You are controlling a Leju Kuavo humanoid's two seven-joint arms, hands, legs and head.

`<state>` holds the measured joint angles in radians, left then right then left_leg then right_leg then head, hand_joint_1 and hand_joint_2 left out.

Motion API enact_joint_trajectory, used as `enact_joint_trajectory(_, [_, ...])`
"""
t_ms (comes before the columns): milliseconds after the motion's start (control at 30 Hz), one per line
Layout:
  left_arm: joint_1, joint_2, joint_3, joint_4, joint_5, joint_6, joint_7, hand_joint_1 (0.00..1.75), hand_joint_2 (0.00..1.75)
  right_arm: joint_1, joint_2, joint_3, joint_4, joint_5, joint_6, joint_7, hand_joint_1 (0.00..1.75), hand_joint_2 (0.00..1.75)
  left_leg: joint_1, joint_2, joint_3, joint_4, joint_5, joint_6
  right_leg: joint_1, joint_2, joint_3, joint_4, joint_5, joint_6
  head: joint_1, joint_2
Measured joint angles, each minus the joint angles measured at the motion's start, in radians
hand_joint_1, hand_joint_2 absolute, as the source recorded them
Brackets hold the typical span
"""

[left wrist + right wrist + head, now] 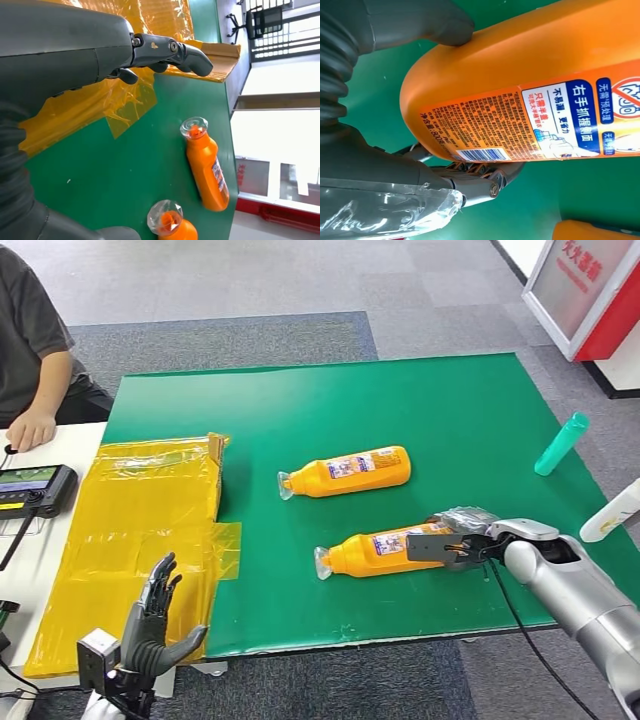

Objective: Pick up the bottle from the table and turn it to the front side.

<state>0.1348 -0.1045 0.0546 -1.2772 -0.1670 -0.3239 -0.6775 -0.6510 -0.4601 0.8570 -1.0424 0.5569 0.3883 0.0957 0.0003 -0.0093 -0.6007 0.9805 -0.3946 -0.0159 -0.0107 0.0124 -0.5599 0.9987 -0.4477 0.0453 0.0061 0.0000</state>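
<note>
Green table (468, 410), two orange bottles (349, 472) lying, yellow sheet (136, 530), teal bottle (561, 443)

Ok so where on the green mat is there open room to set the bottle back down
Bare green mat lies behind the far orange bottle, up to the teal bottle. It is crowded around the near orange bottle under the right hand, and by the yellow plastic sheet.

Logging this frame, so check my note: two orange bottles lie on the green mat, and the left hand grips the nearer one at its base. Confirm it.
Wrong hand. The right hand grips the nearer orange bottle at its base, as the head view shows; the right wrist view has its fingers around it. The left hand holds nothing. Both bottles do lie on the green mat.
</note>
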Motion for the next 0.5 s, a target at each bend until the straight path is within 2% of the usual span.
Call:
enact_joint_trajectory(333, [0.001,0.002,0.001,0.0,0.012,-0.005,0.0,0.0,1.75,0.047,0.0,-0.037,-0.026,-0.022,-0.079,-0.009,1.75,1.75,0.0,0.0,0.0,0.0,0.0,0.0,0.0,0.0,0.0,0.0,0.0,0.0,0.0,0.0])
enact_joint_trajectory(433, [0.003,0.002,0.004,0.001,0.028,-0.033,0.001,0.0,1.75,0.118,0.016,-0.094,-0.078,-0.045,-0.181,-0.03,1.75,1.75,0.0,-0.001,-0.001,0.0,-0.001,0.0,0.001,0.0,0.0,0.0,-0.001,0.0,0.0,0.0])
enact_joint_trajectory(500, [0.008,0.002,0.008,0.005,0.022,-0.064,0.003,0.0,1.75,0.2,0.054,-0.161,-0.12,-0.039,-0.265,-0.074,1.75,1.75,0.001,-0.001,-0.001,0.0,-0.001,0.0,0.001,-0.001,0.0,0.0,-0.001,-0.001,0.0,0.0])
